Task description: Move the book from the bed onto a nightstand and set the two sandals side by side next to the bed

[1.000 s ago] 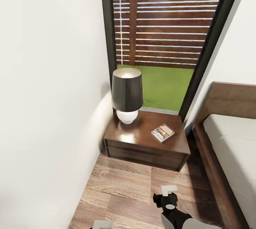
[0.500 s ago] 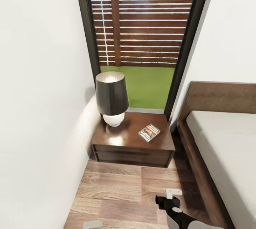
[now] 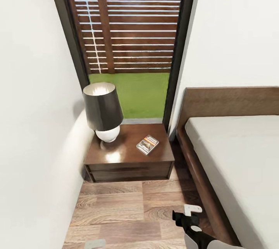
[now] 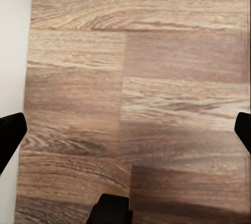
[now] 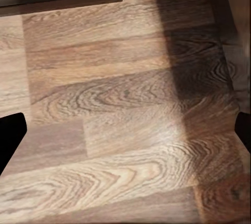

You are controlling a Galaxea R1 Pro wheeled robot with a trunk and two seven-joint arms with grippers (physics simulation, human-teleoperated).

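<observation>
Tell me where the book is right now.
In the head view the book lies flat on the nightstand, on its side nearer the bed, to the right of the lamp.

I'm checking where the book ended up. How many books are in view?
1. The book lies flat on the nightstand, on the side nearer the bed, apart from the lamp. More could be out of frame.

A floor (image 3: 128, 206) corridor is left between the wall (image 3: 35, 125) and the bed (image 3: 240, 156). The nightstand (image 3: 128, 163) top is crowded by the lamp (image 3: 102, 111) at the wall side and the book (image 3: 147, 144) towards the bed.
</observation>
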